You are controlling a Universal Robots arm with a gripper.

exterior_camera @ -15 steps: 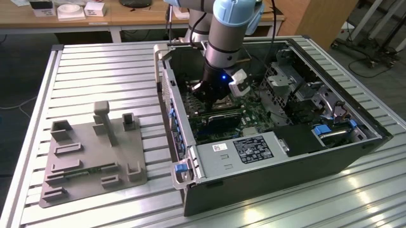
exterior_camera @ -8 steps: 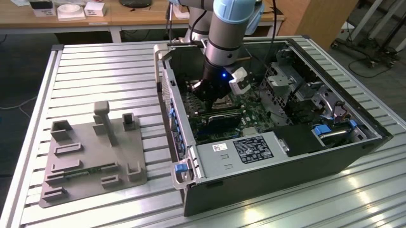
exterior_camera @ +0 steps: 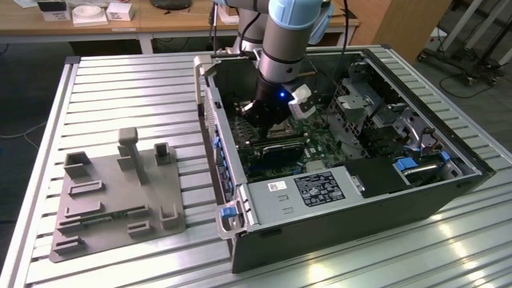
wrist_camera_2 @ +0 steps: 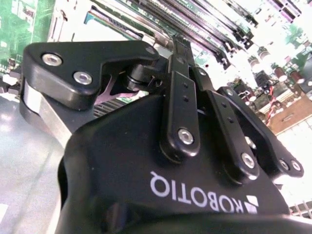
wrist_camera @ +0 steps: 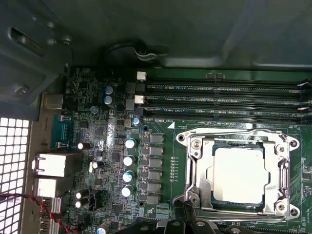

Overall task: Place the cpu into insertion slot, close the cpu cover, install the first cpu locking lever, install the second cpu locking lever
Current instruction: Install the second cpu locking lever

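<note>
- The cpu [wrist_camera: 240, 174] sat flat in the insertion slot [wrist_camera: 195, 168] inside the computer case [exterior_camera: 336, 228] on the desk [exterior_camera: 120, 96].
- The cpu cover [wrist_camera: 280, 168] lay down around it, framing the chip.
- The pincer [wrist_camera: 187, 225], at the socket's edge in the first wrist view, had the cpu just beyond its fingertips.
- Its fingers were shut; nothing showed held.

We see a pale silver-grey cpu [wrist_camera: 240, 174] framed by the silver cpu cover [wrist_camera: 237, 141], with green circuit board [wrist_camera: 161, 146] around. The pincer [wrist_camera_2: 183, 46] is matt black; the worktop [exterior_camera: 128, 96] is ribbed grey metal.
</note>
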